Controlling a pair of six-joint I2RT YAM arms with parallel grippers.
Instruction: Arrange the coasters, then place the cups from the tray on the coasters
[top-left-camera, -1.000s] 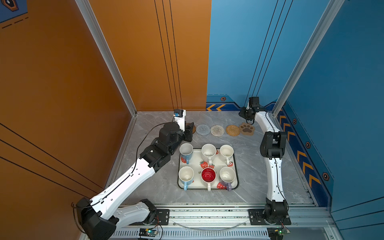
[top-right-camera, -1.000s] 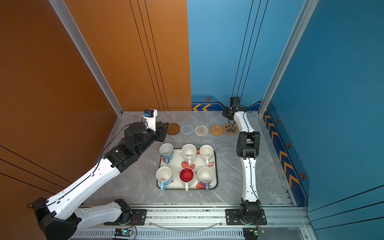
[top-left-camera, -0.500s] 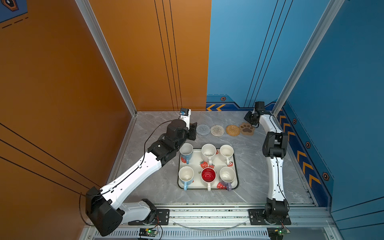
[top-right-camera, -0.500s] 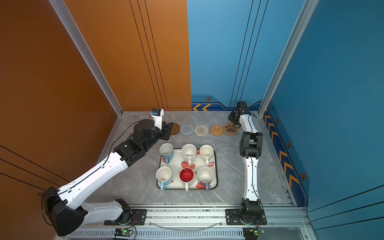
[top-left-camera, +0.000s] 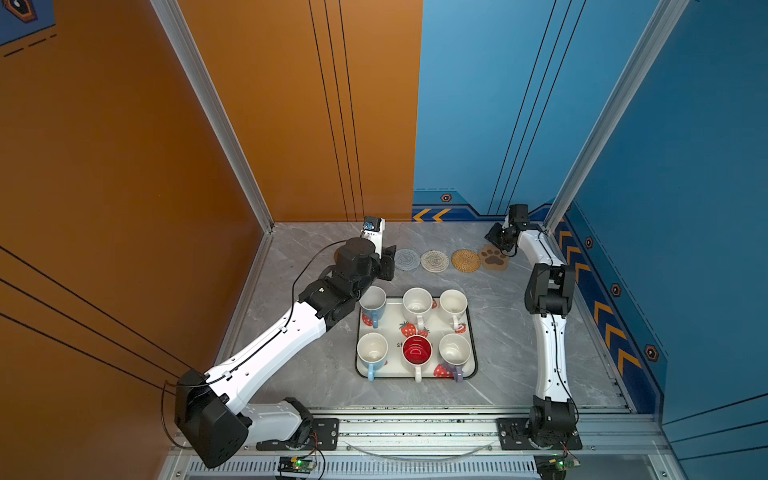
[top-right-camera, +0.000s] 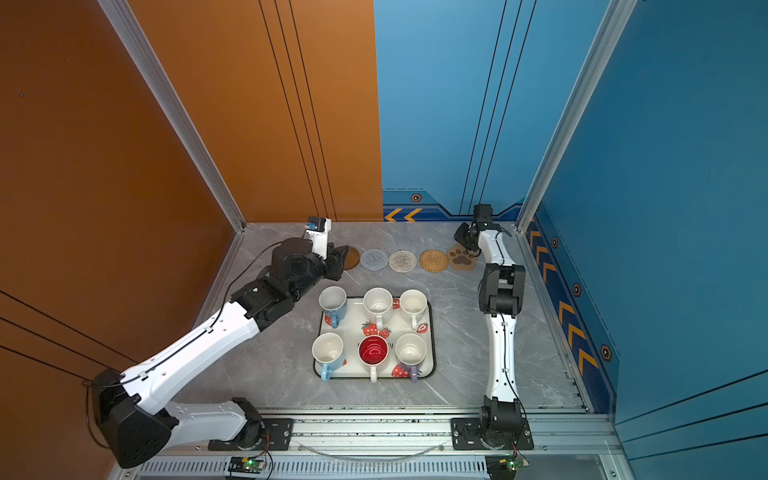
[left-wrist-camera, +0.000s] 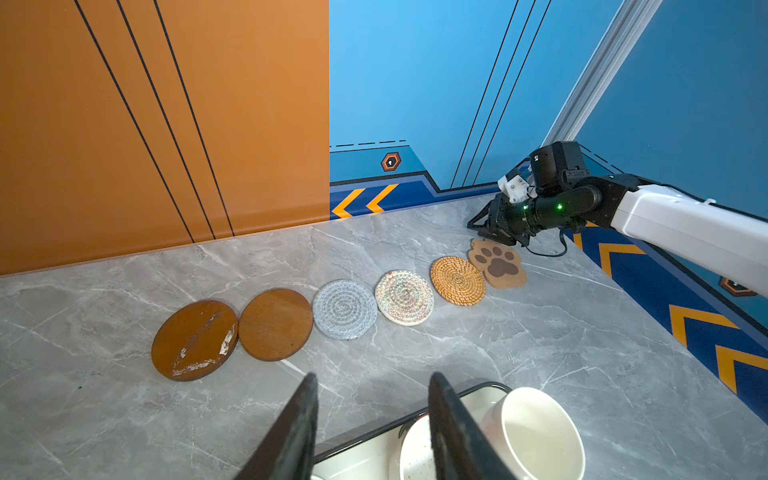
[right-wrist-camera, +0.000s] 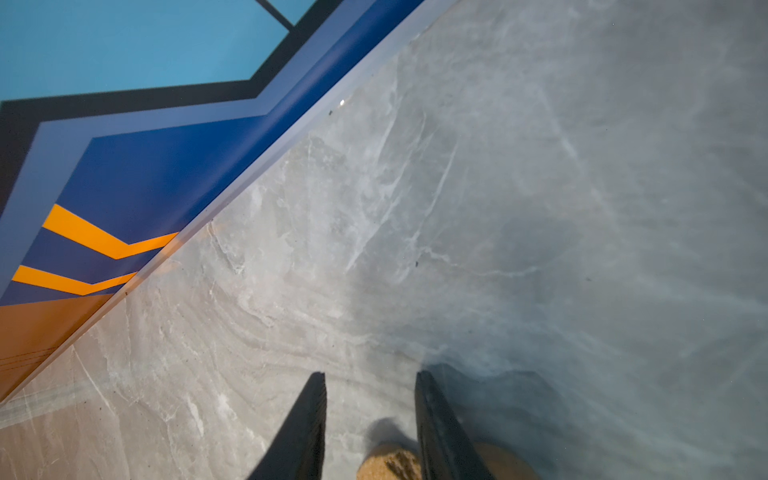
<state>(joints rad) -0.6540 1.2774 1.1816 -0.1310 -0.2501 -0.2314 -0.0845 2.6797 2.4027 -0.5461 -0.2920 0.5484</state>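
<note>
Coasters lie in one row on the grey table (left-wrist-camera: 540, 353), its long axis running left to right along the back wall. From the left they are a worn brown disc (left-wrist-camera: 194, 340), a clean brown disc (left-wrist-camera: 275, 324), a grey round (left-wrist-camera: 344, 308), a cream round (left-wrist-camera: 404, 297), a tan woven round (left-wrist-camera: 457, 280) and the paw-print coaster (left-wrist-camera: 498, 263). Neighbours touch or nearly touch. All six cups (top-left-camera: 372, 299) stand upright on the strawberry tray (top-left-camera: 435, 328), which sits nearer the front than the row, with their handles pointing toward the front edge.

The left end effector (left-wrist-camera: 372, 378) is partly open and holds nothing. It hovers between the brown discs and the tray's back-left corner, so the light blue cup at that corner lies just in front of it and slightly to its left. The right end effector (right-wrist-camera: 370, 376) is also partly open, low at the paw-print coaster's far edge, with a cork lobe showing between the finger bases. It does not seem to grip the coaster, though I cannot tell whether it touches it. It is well apart from the tray.

The arranging looks all but finished, so the left arm seems better placed to take the first cup.
</note>
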